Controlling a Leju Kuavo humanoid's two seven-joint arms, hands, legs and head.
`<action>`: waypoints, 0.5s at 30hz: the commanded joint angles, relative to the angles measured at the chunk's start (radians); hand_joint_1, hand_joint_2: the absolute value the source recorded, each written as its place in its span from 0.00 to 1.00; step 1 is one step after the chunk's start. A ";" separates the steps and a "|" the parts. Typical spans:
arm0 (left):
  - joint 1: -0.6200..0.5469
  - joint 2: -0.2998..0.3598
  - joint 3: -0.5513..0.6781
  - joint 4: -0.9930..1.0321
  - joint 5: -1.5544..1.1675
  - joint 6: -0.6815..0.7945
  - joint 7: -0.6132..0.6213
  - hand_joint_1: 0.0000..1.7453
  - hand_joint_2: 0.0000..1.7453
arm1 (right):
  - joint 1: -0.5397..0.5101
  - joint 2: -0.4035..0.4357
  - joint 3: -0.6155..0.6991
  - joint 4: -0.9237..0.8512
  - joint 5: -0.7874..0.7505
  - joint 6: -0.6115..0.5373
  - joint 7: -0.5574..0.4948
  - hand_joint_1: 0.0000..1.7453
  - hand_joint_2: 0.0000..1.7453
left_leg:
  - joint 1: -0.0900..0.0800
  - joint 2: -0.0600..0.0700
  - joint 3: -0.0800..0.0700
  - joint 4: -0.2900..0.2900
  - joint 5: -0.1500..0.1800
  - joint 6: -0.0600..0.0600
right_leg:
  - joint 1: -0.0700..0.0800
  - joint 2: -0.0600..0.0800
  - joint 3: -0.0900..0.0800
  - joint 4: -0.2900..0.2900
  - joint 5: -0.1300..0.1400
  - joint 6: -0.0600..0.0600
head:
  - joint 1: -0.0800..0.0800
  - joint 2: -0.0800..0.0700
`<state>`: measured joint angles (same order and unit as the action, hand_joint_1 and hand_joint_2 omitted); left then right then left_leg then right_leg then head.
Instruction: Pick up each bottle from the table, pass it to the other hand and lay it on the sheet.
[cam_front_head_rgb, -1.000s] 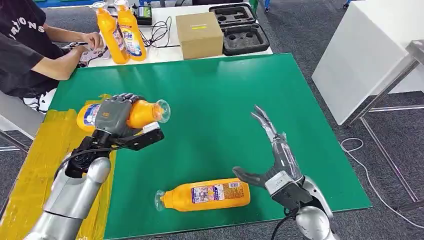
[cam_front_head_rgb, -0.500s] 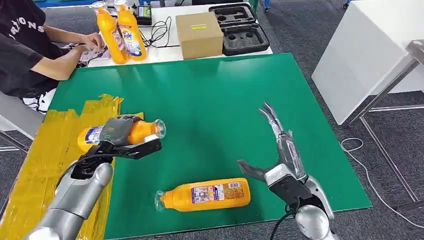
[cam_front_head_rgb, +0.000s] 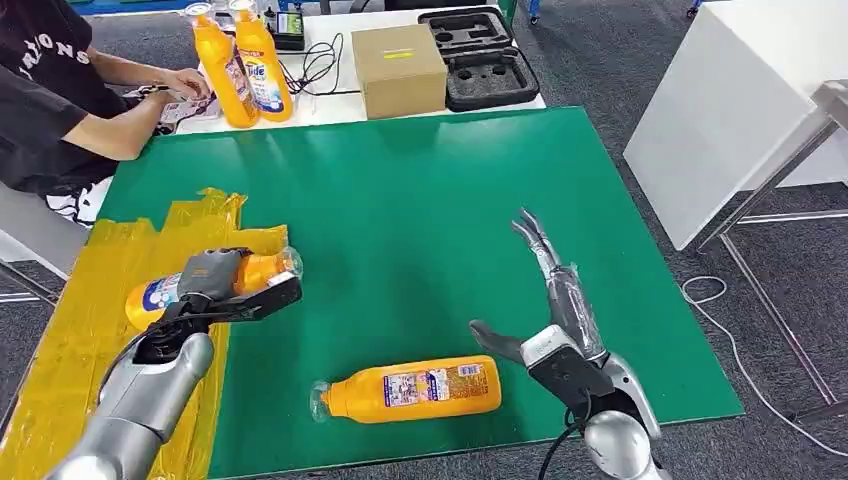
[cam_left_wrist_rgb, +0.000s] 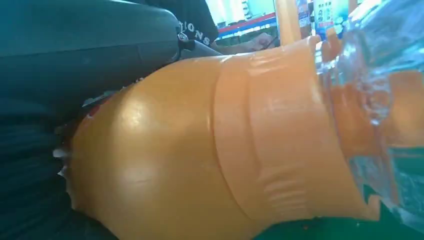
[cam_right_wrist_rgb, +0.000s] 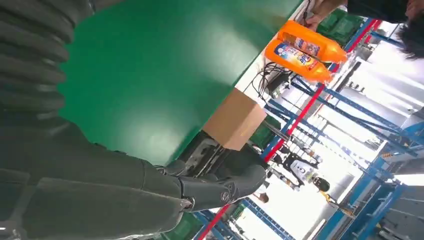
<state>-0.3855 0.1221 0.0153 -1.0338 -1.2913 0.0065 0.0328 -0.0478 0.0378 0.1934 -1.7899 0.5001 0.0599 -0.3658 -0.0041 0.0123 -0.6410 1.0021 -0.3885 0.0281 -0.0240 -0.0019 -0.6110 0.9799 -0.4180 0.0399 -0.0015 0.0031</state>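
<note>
Left hand (cam_front_head_rgb: 215, 272) fingers (cam_front_head_rgb: 232, 258) clamped around midbody of held bottle (cam_front_head_rgb: 160, 290), lying sideways low over yellow sheet (cam_front_head_rgb: 70, 330), clear cap toward green table (cam_front_head_rgb: 420, 200). Right hand (cam_front_head_rgb: 560, 320) fingers (cam_front_head_rgb: 535, 240) spread apart, holding nothing, raised well above and to the right of second bottle (cam_front_head_rgb: 415, 388) lying on table. Bottles judged rigid plastic, smooth and likely slippery, moderately heavy if full; best grip across labelled midbody, not cap. Compared with half a second earlier: held bottle lower and further over sheet; right hand and second bottle nearly unchanged.
</note>
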 joint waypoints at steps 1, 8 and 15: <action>-0.045 -0.014 0.033 0.085 -0.003 -0.002 0.004 1.00 1.00 | -0.017 0.008 -0.016 0.059 0.005 -0.003 0.007 0.00 1.00 | 0.002 -0.002 0.006 0.000 -0.003 -0.002 | 0.002 -0.001 0.007 -0.001 -0.002 -0.003 | 0.000 0.000; -0.053 -0.028 0.064 0.106 -0.025 0.002 -0.002 1.00 1.00 | -0.012 0.014 -0.013 0.074 0.016 -0.006 0.014 0.00 1.00 | 0.002 -0.002 0.006 0.000 -0.002 -0.002 | 0.002 -0.001 0.007 -0.001 -0.002 -0.002 | 0.000 0.000; -0.075 -0.051 0.052 0.154 -0.024 0.009 -0.042 0.00 1.00 | -0.017 0.015 -0.008 0.102 0.027 -0.015 0.013 0.00 1.00 | 0.001 -0.002 0.004 -0.001 -0.001 -0.001 | 0.002 -0.002 0.005 -0.002 -0.001 -0.002 | 0.000 0.000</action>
<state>-0.3895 0.1175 0.0431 -1.0021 -1.3130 0.0160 0.0077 -0.0432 0.0423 0.1934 -1.7716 0.5196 0.0542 -0.3555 -0.0040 0.0125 -0.6408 1.0021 -0.3885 0.0281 -0.0238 -0.0018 -0.6112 0.9799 -0.4180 0.0399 -0.0015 0.0031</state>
